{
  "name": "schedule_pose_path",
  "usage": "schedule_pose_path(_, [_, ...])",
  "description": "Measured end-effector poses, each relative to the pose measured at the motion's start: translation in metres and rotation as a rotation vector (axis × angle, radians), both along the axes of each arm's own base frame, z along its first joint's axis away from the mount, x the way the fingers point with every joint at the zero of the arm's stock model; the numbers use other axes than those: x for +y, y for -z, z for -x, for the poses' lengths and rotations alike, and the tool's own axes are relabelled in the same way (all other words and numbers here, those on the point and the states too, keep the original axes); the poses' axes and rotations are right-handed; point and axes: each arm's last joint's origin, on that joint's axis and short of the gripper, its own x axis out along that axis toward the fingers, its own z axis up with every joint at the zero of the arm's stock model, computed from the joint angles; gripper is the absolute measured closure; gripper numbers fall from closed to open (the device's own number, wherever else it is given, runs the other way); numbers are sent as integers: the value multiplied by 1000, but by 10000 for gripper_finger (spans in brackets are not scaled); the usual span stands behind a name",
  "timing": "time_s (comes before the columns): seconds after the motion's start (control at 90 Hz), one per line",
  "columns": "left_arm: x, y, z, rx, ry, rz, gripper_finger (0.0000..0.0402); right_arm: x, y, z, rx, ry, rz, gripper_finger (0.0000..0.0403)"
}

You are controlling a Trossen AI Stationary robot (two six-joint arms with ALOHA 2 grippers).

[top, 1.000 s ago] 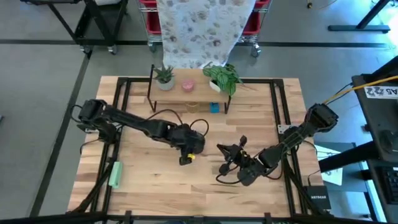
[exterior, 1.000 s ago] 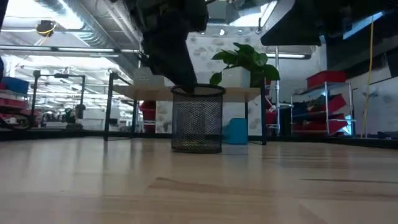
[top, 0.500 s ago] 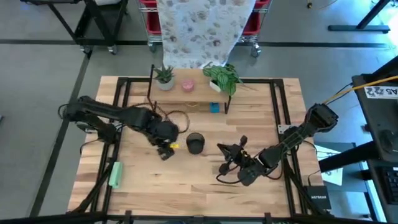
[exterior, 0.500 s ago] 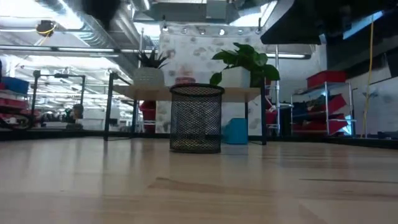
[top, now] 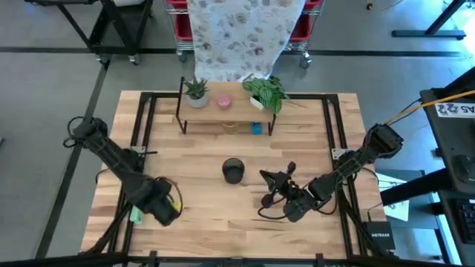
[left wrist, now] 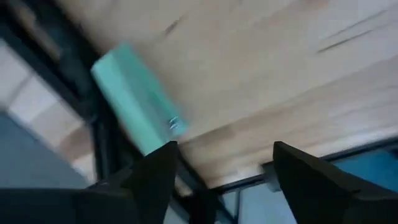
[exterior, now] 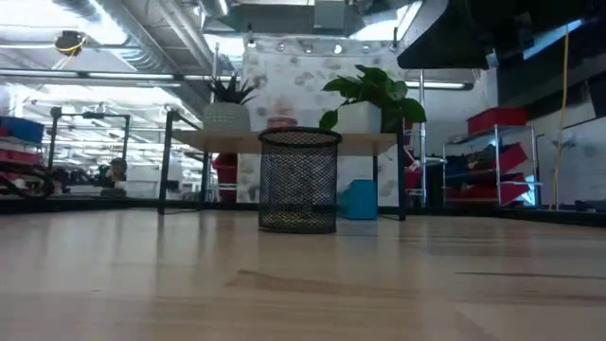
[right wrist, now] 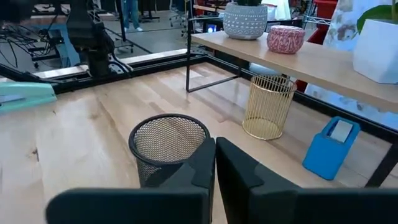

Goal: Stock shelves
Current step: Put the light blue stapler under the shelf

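Note:
The shelves (top: 226, 113) stand at the table's far middle; on the plank top sit two potted plants and a pink pot (top: 223, 101). Under it stand a gold mesh cup (right wrist: 267, 106) and a blue tape dispenser (right wrist: 329, 149). A black mesh cup (top: 233, 170) stands upright on the table's middle. A green stapler (left wrist: 134, 112) lies at the near left edge. My left gripper (left wrist: 224, 168) hovers open just beside the stapler, touching nothing. My right gripper (right wrist: 214, 162) is shut and empty, right of the black cup.
Black rails (top: 141, 126) run along the tabletop's left and right sides. Bare wood lies between the black cup and the near edge. A patterned cloth (top: 237, 37) and red bins stand behind the table.
My left gripper has left the black mesh cup and swung toward the table's left and near edges, ending beside the green stapler. The cup stays upright where it was.

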Motion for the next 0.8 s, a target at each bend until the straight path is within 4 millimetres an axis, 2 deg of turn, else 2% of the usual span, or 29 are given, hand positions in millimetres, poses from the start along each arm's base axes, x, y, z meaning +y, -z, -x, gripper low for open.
schedule_pose_path(0.2, [5, 34, 21, 193, -13, -10, 113, 0, 0, 0, 2, -5, -2, 403])
schedule_pose_path(0.456, [14, 78, 23, 219, -40, 131, 111, 0, 0, 0, 4, -9, -5, 403])
schedule_pose_path(0.644, [19, 88, 31, 299, -64, 148, 111, 0, 0, 0, 5, -9, -5, 403])
schedule_pose_path(0.8, [18, 89, 30, 280, -63, 150, 111, 0, 1, 0, 9, -9, -2, 403])
